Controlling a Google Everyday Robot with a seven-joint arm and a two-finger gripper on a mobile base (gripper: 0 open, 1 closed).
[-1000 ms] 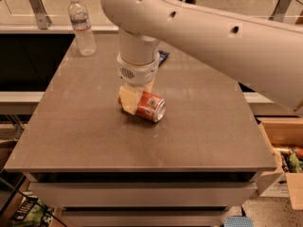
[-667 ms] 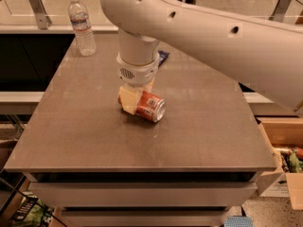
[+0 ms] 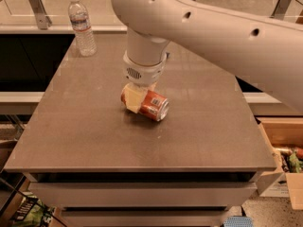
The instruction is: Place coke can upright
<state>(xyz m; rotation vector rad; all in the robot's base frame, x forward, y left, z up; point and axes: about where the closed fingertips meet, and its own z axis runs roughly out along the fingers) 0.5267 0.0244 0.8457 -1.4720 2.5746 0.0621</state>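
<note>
A grey table (image 3: 94, 141) fills the scene, and over it the robot's white arm (image 3: 213, 32) sweeps in from the right and turns straight down at its wrist. A clear water bottle (image 3: 81, 27) stands at the far left corner, well apart from the work. The gripper (image 3: 137, 98) is down at the middle of the tabletop, directly on the coke can (image 3: 154, 107) and covering the can's left part. It has clamped on the can. The can lies on its side, its long axis running from far-left to near-right, with the silver end pointing toward the near right. Judged from this pose, the coming move turns on that axis — the can must swing from flat to vertical before release.
</note>
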